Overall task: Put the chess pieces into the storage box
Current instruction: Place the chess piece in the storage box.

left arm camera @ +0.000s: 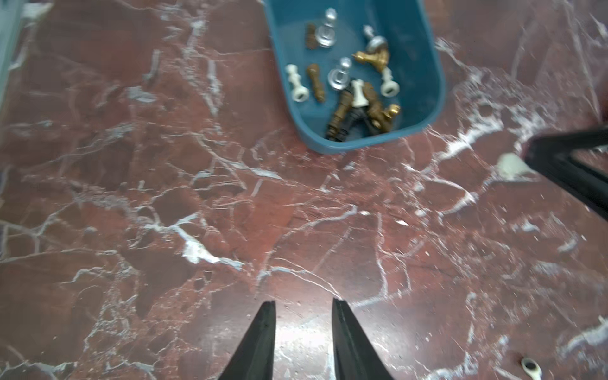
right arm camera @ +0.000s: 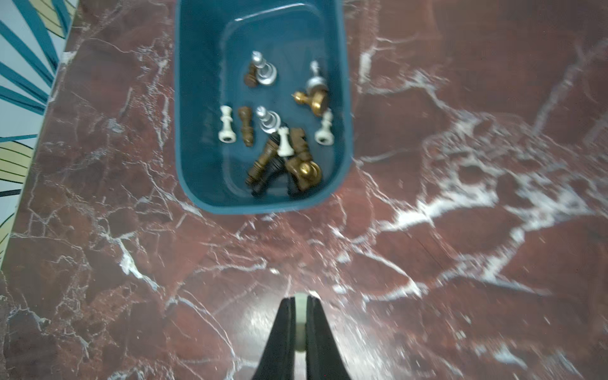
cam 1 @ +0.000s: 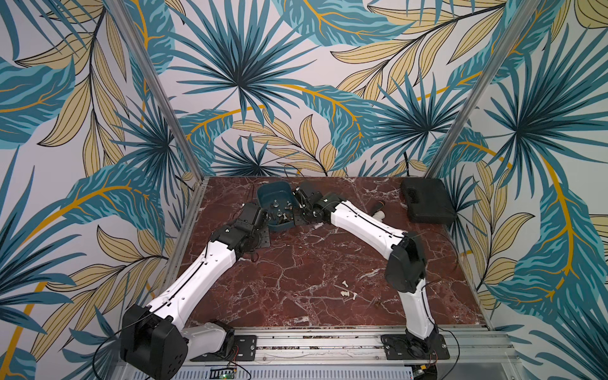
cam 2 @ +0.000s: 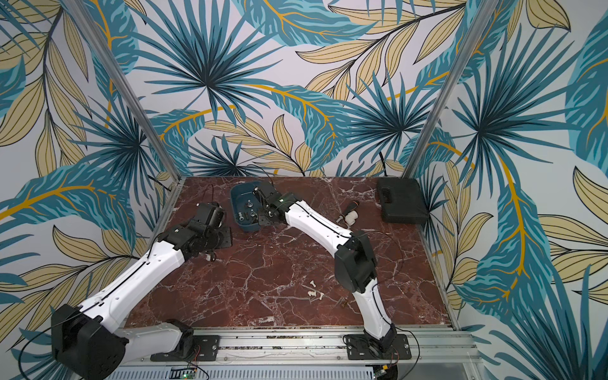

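1. My right pincer [right arm camera: 298, 301] was pressed together on a small white chess piece [right arm camera: 299, 332]. It showed pale and rounded between the two black fingers, too blurred to tell which figure it was.
2. That pincer hung over bare bench [right arm camera: 427, 279]. The storage box [right arm camera: 197, 98] lay just ahead of its tips and apart from them. In both top views the pincer sat just beside the box's 3 o'clock wall.
3. My left pincer [left arm camera: 304, 302] was spread, with nothing between its fingers. Red marbled bench lay beneath it, and the box [left arm camera: 427, 82] lay further ahead.
4. In both top views the storage box [cam 1: 268, 194] [cam 2: 237, 200] stood upright at about 11 o'clock on the bench, near the far edge, between my two wrists.
5. Inside it lay the chess pieces [right arm camera: 283, 158] in silver, white, gold, brown and black. Several were on their sides, and a heap of them sat at the end nearest my pincers.
6. Three loose white pieces [cam 1: 345, 293] lay close together on the bench at about 5 o'clock, well apart from the box. A small darker piece [cam 1: 377, 301] lay near them, toward my right arm.
7. A black-handled tool [cam 1: 378, 206] and a white elbow fitting [cam 1: 379, 215] lay touching at about 1 o'clock.
8. A flat black case [cam 1: 427, 200] sat shut in the far corner at 2 o'clock.
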Action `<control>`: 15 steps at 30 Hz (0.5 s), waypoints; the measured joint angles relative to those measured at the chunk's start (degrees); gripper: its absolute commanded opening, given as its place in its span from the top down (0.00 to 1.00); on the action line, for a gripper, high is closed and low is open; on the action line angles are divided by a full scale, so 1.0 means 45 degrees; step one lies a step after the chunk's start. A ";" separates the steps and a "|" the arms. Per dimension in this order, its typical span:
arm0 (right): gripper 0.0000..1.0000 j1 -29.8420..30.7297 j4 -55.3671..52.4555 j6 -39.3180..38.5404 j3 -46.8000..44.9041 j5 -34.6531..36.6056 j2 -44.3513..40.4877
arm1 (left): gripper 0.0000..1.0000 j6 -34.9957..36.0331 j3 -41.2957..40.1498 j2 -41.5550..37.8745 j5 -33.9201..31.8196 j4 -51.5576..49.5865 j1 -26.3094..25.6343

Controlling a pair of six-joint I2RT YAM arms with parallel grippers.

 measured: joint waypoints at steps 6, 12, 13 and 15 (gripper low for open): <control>0.98 -0.0112 0.0520 -0.1093 0.3759 -0.0782 0.3269 | 0.67 0.0131 -0.0039 -0.0097 0.0408 0.0777 0.0515; 0.95 -0.0335 0.1637 -0.1603 0.4148 -0.1661 0.4541 | 0.67 0.0321 -0.0034 0.0389 0.0869 0.1137 0.0714; 0.95 -0.0364 0.1817 -0.1651 0.4148 -0.1783 0.4624 | 0.67 0.0325 -0.0034 0.0510 0.0923 0.1156 0.0738; 0.95 -0.0393 0.2171 -0.1710 0.4153 -0.1991 0.4755 | 0.67 0.0330 -0.0024 0.0738 0.1175 0.1166 0.0787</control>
